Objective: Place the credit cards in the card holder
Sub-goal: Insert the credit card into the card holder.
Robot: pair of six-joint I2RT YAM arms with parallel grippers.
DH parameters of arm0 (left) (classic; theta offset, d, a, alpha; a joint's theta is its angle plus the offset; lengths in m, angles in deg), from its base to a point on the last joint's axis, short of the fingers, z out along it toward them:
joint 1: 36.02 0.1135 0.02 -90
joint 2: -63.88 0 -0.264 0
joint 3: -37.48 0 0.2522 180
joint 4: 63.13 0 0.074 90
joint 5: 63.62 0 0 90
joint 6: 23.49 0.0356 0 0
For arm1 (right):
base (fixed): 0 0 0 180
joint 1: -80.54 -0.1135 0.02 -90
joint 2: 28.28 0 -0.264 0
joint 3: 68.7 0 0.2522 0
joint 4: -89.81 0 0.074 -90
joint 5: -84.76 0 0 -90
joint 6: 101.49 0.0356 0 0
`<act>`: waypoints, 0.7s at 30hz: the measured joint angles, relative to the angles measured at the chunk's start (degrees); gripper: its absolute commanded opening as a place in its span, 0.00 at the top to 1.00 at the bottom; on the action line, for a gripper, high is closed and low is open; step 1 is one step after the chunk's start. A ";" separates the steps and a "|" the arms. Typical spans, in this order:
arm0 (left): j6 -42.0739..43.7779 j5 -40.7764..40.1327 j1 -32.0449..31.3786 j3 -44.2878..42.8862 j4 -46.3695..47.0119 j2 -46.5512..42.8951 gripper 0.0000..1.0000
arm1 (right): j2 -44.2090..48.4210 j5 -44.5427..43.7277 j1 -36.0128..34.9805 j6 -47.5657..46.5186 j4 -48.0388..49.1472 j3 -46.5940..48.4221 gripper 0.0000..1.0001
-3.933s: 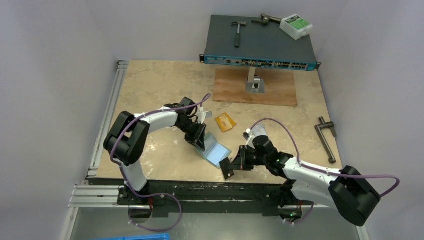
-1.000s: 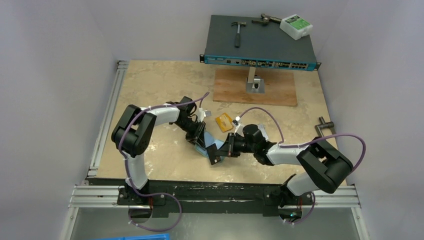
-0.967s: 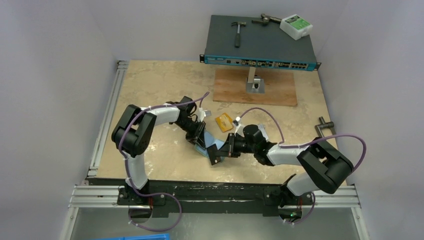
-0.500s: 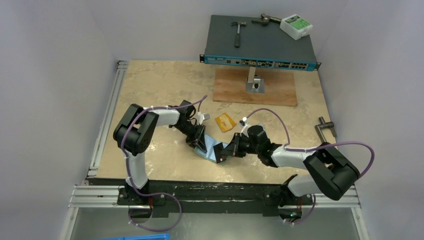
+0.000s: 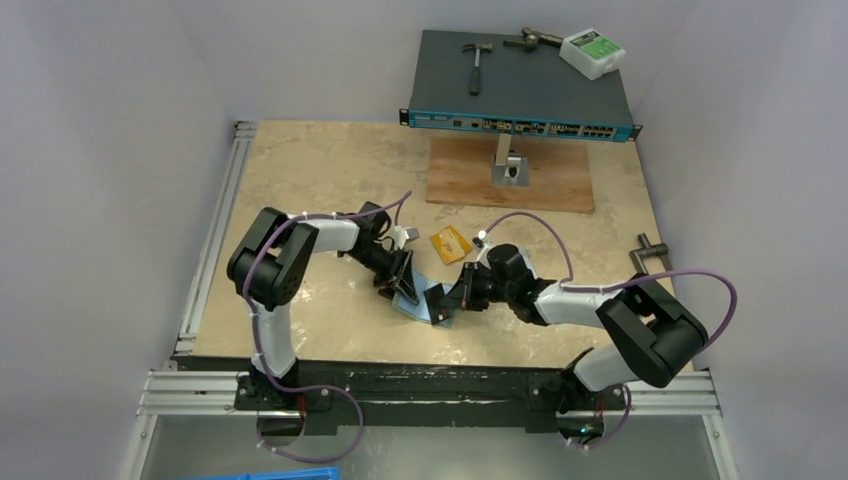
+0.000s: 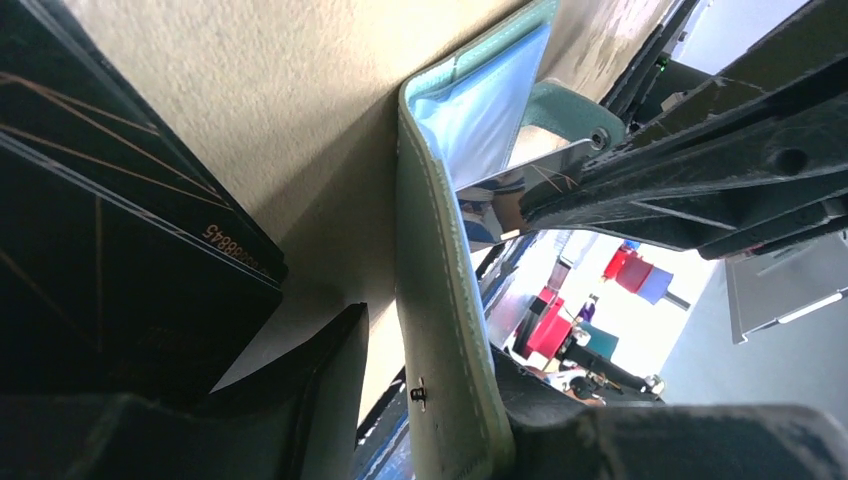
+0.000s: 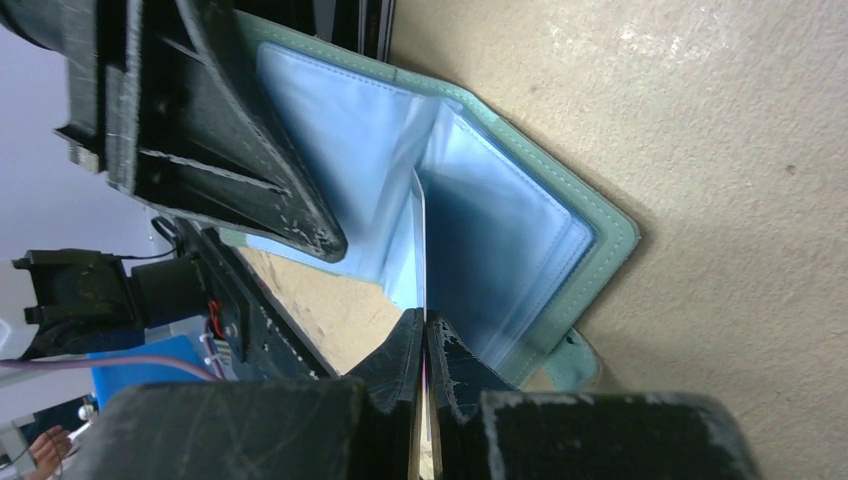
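Right jaws pinch a card [image 7: 420,250] edge-on, long axis aimed into the card holder [image 7: 505,235]; left jaws stand partly open around its cover

One marking found. Left wrist view: the black flat rectangle [image 6: 120,230], crossed by thin gold lines, carries a short row of small pale digits near its edge, upside down to the camera; the individual figures cannot be confirmed. Top view: the green label on the white box [image 5: 592,52] is too small to read
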State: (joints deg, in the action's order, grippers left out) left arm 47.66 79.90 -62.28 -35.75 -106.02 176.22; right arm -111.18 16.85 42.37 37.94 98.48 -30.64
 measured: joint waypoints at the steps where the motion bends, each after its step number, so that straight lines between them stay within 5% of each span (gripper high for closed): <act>1: -0.09 -0.22 0.00 0.00 0.13 -0.24 0.65 | 0.02 0.00 0.00 -0.24 -0.50 0.00 1.00; 21: 4.94 -11.39 1.73 -7.08 -2.56 -2.19 0.81 | 2.82 0.46 0.00 -2.62 -2.01 -3.23 1.00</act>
State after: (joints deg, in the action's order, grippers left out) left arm 52.60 68.51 -60.55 -42.83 -108.57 174.03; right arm -108.36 17.30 42.37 35.31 96.47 -33.88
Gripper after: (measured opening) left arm 0.207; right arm 0.004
